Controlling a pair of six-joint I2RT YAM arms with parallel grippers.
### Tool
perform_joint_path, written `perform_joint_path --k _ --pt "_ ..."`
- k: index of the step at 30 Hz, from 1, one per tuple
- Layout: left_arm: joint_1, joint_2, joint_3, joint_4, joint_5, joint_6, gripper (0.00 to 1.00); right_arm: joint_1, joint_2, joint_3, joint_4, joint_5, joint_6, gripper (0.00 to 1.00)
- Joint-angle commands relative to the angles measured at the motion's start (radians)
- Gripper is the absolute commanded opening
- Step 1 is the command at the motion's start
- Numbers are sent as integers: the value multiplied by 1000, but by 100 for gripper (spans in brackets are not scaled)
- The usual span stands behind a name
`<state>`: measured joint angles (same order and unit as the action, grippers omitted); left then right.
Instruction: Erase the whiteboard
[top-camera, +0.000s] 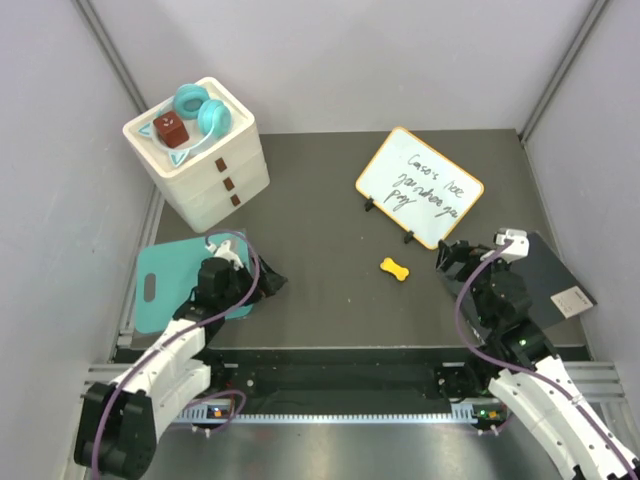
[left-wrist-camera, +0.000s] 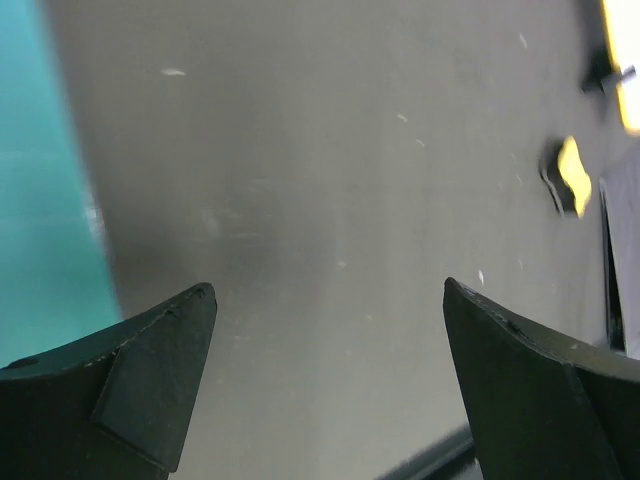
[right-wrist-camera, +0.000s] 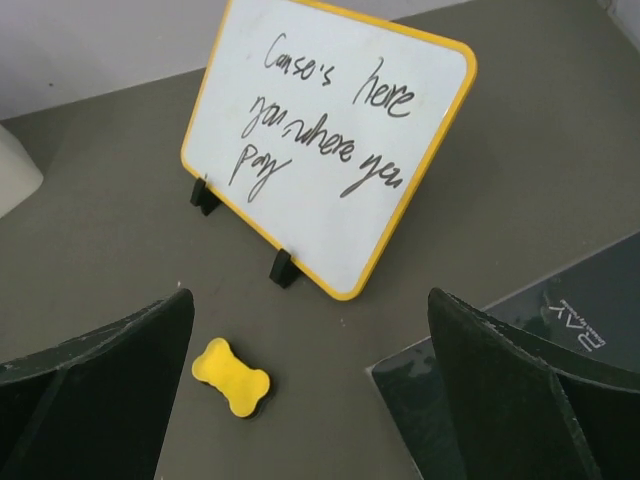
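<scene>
The whiteboard (top-camera: 420, 186) stands tilted on black feet at the back right, with black handwriting on it; it also shows in the right wrist view (right-wrist-camera: 330, 140). A small yellow bone-shaped eraser (top-camera: 395, 268) lies on the mat in front of it, also in the right wrist view (right-wrist-camera: 231, 376) and far right in the left wrist view (left-wrist-camera: 571, 175). My right gripper (top-camera: 456, 256) is open and empty, just right of the eraser, its fingers (right-wrist-camera: 520, 400) wide apart. My left gripper (top-camera: 262, 277) is open and empty at the left, beside the teal board.
A teal cutting board (top-camera: 180, 280) lies at the left under my left arm. A white drawer unit (top-camera: 200, 160) with teal headphones and a brown cube on top stands at the back left. A dark grey slab (top-camera: 545, 270) lies at the right.
</scene>
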<state>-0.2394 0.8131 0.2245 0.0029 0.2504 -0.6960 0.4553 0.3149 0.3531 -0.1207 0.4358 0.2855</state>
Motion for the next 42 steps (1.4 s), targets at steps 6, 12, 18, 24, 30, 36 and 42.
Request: perform_joint_path --k 6,12,18,24,30,36,42 --pt "-151 228 303 80 253 308 99 5 88 -9 24 -40 58 99" --pt "-296 487 567 22 173 393 99 5 211 -3 21 -74 90 99" --pt "-501 789 863 -124 47 559 99 5 328 15 16 -147 118 98" --pt "-616 1031 1104 -212 -71 629 99 3 351 -5 15 -155 179 97" --pt "-705 1101 1156 -167 -219 613 99 -81 293 -23 -26 -179 241 97" --pt "-782 1175 1205 -132 -385 659 99 -273 352 15 -62 -313 241 97" --pt "-811 1147 1138 55 -402 754 99 -300 383 7 -33 -367 245 94"
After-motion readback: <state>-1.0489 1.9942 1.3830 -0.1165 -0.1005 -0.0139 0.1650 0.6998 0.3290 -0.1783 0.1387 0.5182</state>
